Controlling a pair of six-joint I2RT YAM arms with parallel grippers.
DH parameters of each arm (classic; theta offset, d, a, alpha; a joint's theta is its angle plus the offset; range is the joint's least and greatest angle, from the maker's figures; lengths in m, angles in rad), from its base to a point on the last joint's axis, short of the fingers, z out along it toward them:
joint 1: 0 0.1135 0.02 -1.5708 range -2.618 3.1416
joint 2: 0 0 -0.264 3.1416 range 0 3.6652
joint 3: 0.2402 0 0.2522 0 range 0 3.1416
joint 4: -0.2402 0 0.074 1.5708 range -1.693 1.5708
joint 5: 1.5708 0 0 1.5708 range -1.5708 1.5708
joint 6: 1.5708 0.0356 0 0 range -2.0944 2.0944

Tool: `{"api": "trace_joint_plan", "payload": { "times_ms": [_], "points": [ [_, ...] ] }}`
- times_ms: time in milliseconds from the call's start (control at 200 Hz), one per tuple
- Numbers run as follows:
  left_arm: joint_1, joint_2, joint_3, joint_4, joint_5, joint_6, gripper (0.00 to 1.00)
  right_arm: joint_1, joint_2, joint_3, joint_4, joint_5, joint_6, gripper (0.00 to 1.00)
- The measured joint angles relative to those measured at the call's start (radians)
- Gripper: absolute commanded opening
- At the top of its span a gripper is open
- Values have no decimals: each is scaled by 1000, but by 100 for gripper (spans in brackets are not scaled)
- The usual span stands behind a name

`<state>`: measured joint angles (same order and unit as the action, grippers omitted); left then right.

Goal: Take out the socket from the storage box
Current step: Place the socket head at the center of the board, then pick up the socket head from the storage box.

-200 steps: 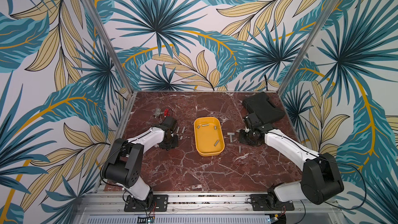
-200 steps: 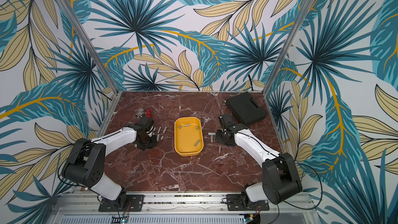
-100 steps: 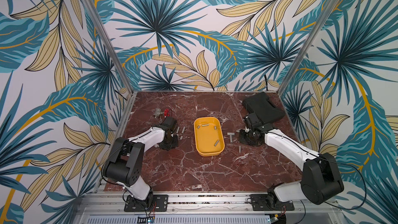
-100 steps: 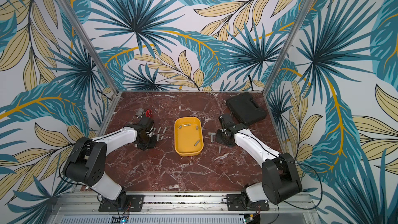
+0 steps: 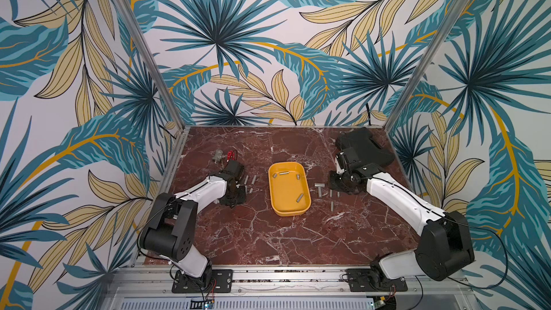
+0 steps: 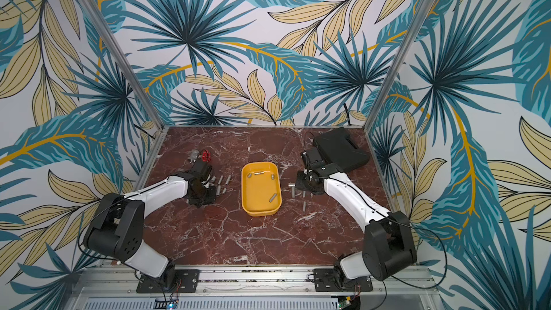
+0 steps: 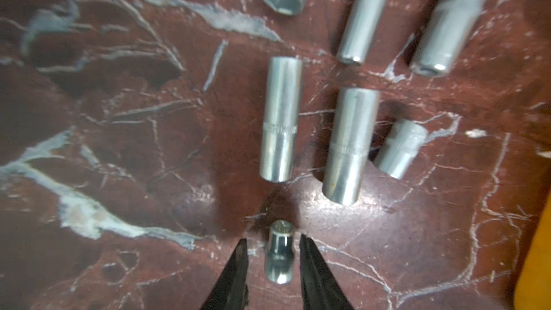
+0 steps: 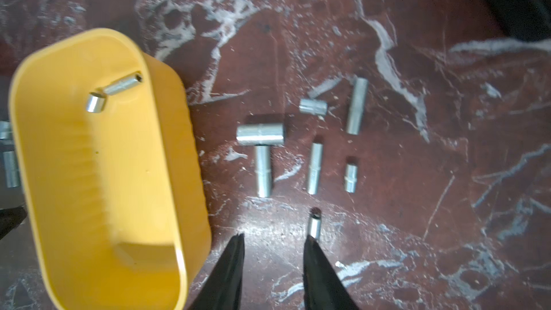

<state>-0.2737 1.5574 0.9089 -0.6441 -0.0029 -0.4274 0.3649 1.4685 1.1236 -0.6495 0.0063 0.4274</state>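
We see the glossy, round-cornered yellow plastic storage box [image 5: 290,212] mid-table on the veined red marble tabletop [image 5: 268,234] with four polished steel cylinder sockets [image 5: 300,197] lying inside, our left gripper [image 7: 272,237] with its tapered black jaws released either side of a stubby chrome socket [image 7: 280,259] on the marble, and our right gripper [image 8: 274,237] likewise parted and empty.

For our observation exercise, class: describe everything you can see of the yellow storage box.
The storage box is a shallow yellow tray, plastic-looking, rectangular with rounded corners and a low rim. It sits flat and open on the red marble table, mid-table. Four metal sockets lie loose inside: three near its far end, one nearer the front.
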Motion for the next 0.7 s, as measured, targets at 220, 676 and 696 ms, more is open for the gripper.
{"api": "trace_joint_plan", "payload": {
  "times_ms": [220,676,696],
  "points": [
    [0,-120,52,-10,-16,4,37,106,164,218,-7,-35,-190,36],
    [1,-179,93,-29,-69,9,39,224,589,546,-6,11,-528,32],
    [1,-183,93,-29,-71,9,40,225,600,550,-6,19,-537,32]
  ]
}}
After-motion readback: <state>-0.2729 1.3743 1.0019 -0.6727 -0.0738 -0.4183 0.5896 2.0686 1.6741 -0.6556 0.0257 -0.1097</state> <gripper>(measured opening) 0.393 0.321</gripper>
